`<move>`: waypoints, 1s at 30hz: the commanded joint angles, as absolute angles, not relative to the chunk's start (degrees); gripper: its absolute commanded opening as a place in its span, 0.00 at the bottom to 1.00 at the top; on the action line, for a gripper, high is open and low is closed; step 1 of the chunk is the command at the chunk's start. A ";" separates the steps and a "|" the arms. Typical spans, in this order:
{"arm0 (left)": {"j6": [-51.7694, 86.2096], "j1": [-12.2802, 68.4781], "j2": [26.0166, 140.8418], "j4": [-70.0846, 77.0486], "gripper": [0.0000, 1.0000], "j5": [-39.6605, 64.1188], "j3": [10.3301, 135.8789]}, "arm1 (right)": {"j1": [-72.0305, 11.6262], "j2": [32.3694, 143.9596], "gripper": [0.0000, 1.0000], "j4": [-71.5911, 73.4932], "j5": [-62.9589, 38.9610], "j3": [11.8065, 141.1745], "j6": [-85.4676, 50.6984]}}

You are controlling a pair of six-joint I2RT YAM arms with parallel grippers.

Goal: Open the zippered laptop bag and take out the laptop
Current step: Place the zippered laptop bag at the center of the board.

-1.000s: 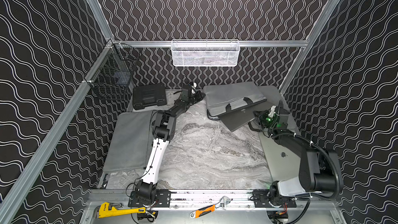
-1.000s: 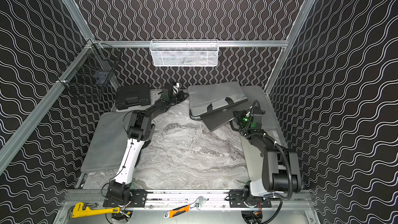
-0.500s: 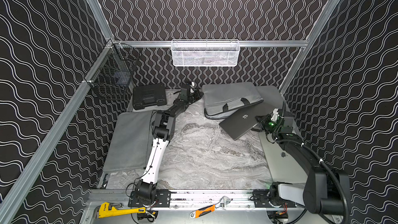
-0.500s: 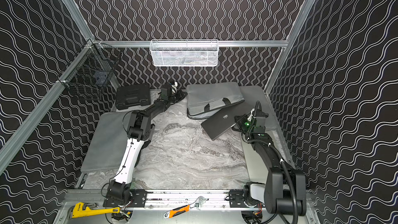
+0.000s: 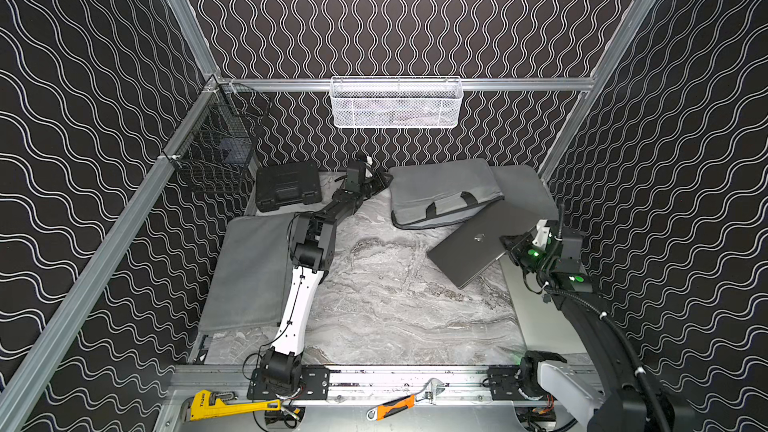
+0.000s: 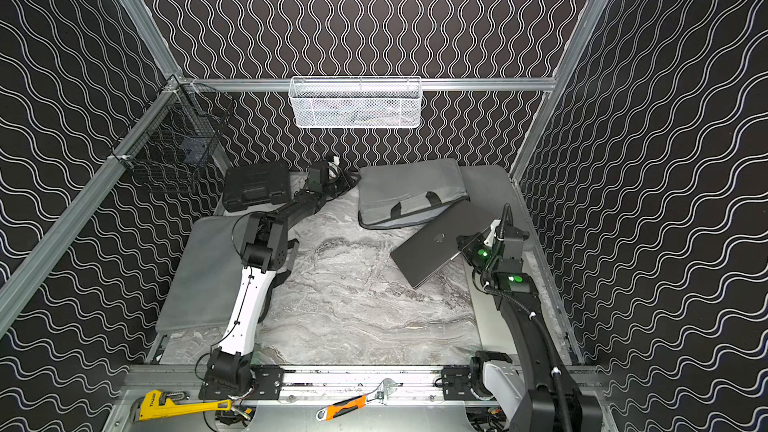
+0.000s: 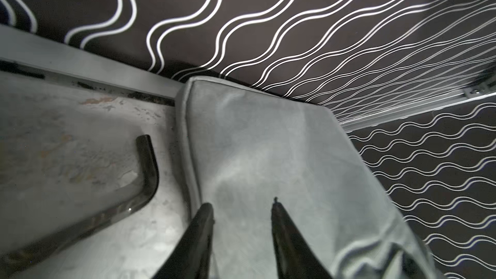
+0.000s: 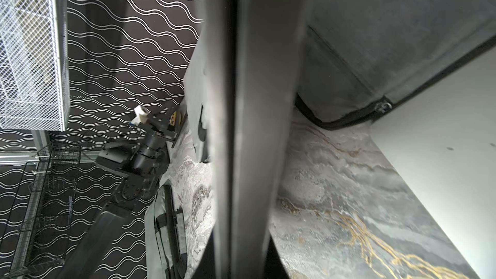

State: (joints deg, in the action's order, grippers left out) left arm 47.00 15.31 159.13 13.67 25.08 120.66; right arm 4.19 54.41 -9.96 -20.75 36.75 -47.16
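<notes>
Bag (image 5: 440,184) open, laptop (image 5: 473,249) looks out, by counter's (image 5: 374,305) right edge. Right jaws pinch it, left jaws spread over bag. Remaining: set down.

laptop (image 5: 469,245): small pale logo at lid centre, just beside the right tool (image 5: 509,243); brand unreadable.
pipe wrench (image 5: 228,406): dark lettering on yellow handle, illegible.

Marble table (image 5: 374,305): bag (image 5: 440,189), black case (image 5: 286,191), another grey bag (image 5: 249,272)
</notes>
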 commanded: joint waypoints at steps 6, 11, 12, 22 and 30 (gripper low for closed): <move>44.66 15.34 150.98 18.49 0.50 25.47 111.49 | 4.23 52.36 0.00 -10.59 -24.57 37.64 -44.45; 44.19 15.29 146.22 20.67 0.50 26.45 105.73 | 4.26 51.55 0.00 -18.34 -25.27 41.05 -39.91; 44.05 15.29 145.21 21.06 0.50 26.80 104.66 | 4.22 50.97 0.00 -19.86 -25.14 41.59 -39.05; 43.24 15.29 134.78 27.97 0.53 35.96 91.58 | 4.25 50.13 0.00 -24.29 -30.31 45.02 -32.13; 39.81 15.90 121.93 28.67 0.63 46.53 75.51 | 4.31 54.48 0.00 -25.15 -36.21 50.57 -24.83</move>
